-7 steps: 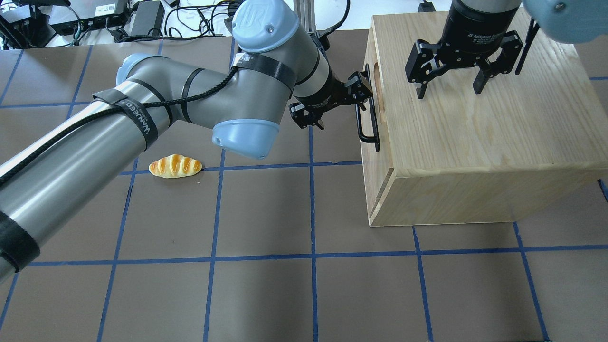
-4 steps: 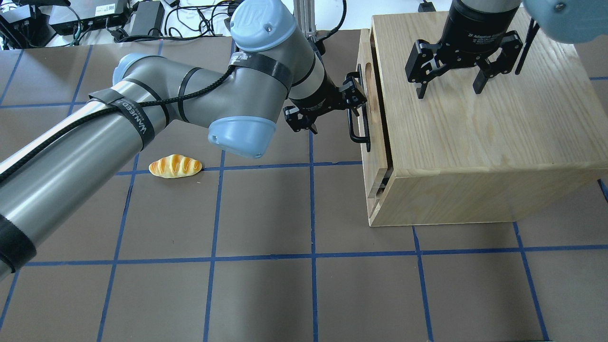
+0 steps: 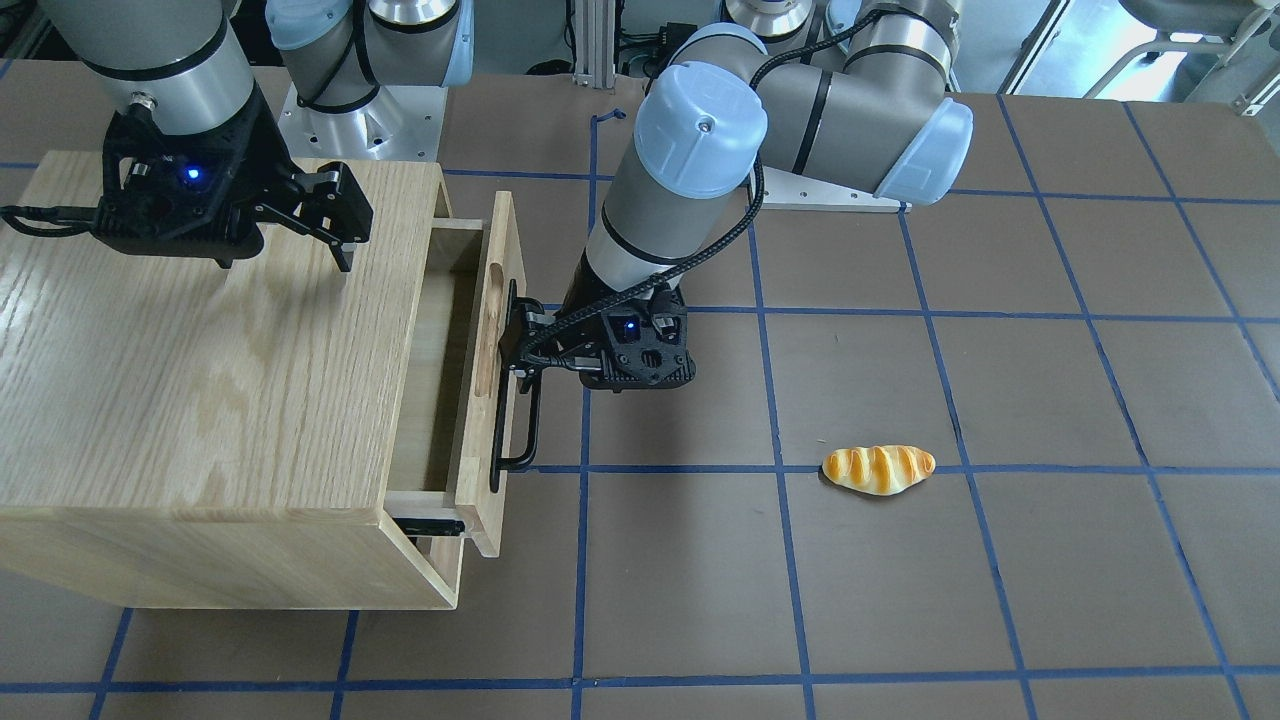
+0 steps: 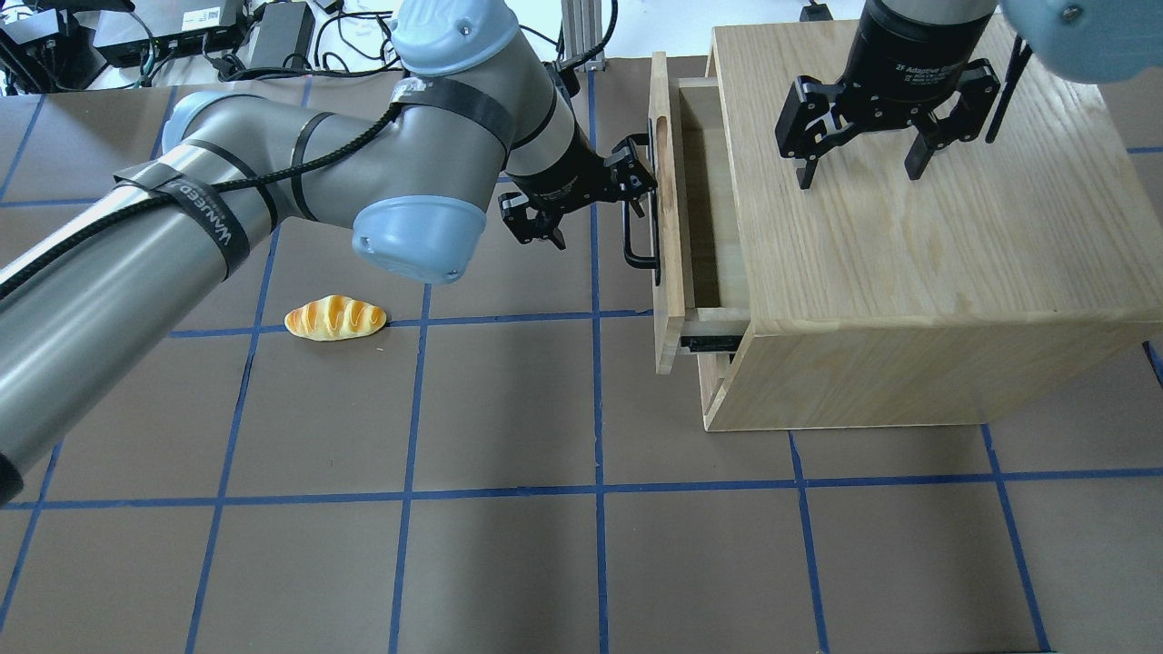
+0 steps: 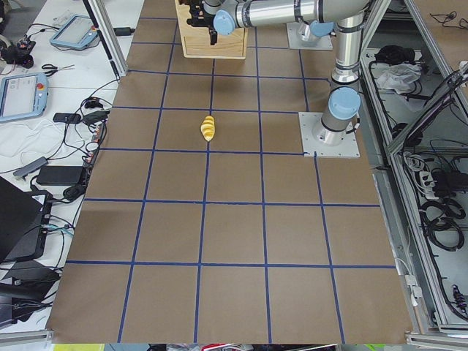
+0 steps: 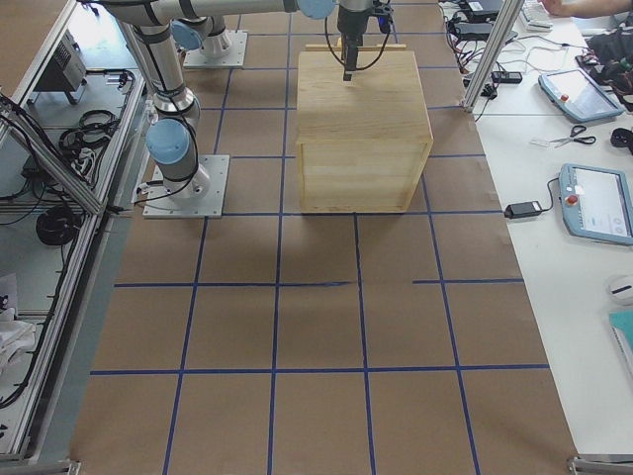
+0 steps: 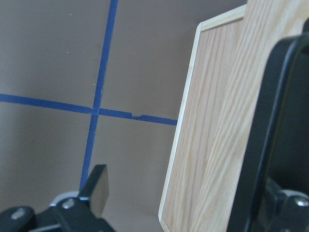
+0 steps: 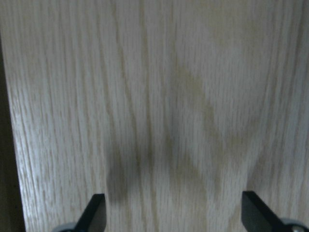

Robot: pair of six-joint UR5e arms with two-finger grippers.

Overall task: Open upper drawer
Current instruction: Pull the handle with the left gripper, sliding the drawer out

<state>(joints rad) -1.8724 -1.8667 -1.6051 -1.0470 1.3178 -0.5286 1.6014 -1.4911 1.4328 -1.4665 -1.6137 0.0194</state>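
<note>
The upper drawer [image 4: 668,227] is pulled partly out of the oak cabinet [image 4: 909,272], and its light-wood inside shows. Its front panel [image 3: 497,330] bears a black bar handle [image 4: 641,245] and an oblong slot. My left gripper [image 4: 595,213] is open, with one finger hooked behind the handle [image 3: 520,430]. In the left wrist view the panel [image 7: 217,121] and handle [image 7: 263,145] fill the right side. My right gripper [image 4: 860,173] is open and points down at the cabinet top, which the right wrist view [image 8: 159,106] shows close below its fingertips.
A bread roll [image 4: 334,318] lies on the brown mat left of the cabinet in the top view, right of it in the front view [image 3: 878,469]. Cables and power boxes [image 4: 182,36] lie beyond the mat's far edge. A metal slide rail [image 4: 713,343] shows beside the drawer.
The left arm has drawn back to the left with a finger behind the handle, and the drawer has slid from closed to partly out. The right gripper has stayed over the cabinet top.
</note>
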